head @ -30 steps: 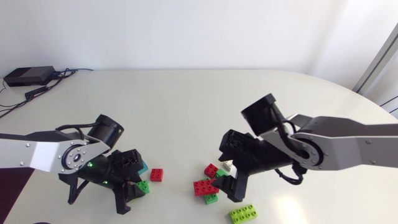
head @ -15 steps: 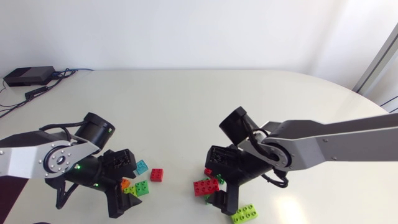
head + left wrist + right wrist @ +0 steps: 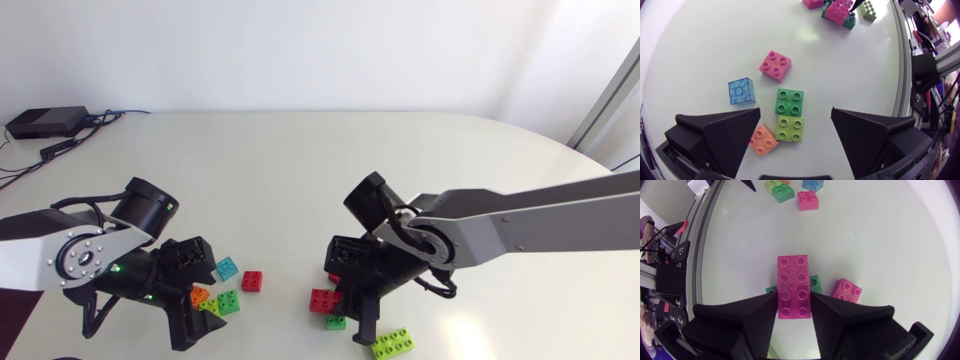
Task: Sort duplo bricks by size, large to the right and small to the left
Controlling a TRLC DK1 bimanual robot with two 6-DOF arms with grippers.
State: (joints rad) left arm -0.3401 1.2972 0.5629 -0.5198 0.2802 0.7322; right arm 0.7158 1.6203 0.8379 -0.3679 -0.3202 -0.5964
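The right arm [image 3: 520,225] has swung in from 3 o'clock toward the counter's [image 3: 300,170] middle and dropped over the mixed heap at 6 o'clock. The right pincer [image 3: 794,297] now pinches the large red brick [image 3: 793,287], one finger against each long side, with the brick above a green one. The left arm [image 3: 60,250] has drawn back toward 8 o'clock, and its retreat uncovers the small bricks it was hanging over. The left pincer [image 3: 796,112] is spread wide and grips nothing.

For the sort, I judge that the first large brick is secured and only needs carrying out toward 3 o'clock. The large lime brick [image 3: 392,343], at 5 o'clock from the red one, already lies on that side.

The small ones follow. A large green brick [image 3: 815,284] lies beneath the red brick and a small red brick [image 3: 846,291] sits just beside it, the small one still to go left. At 7 o'clock the blue brick [image 3: 742,91], another red brick [image 3: 775,65], a green brick [image 3: 789,101], a light-green brick [image 3: 789,128] and an orange brick [image 3: 764,140] lie close together.

No bin or tray shows, so every brick but the large red one rests straight on the counter.
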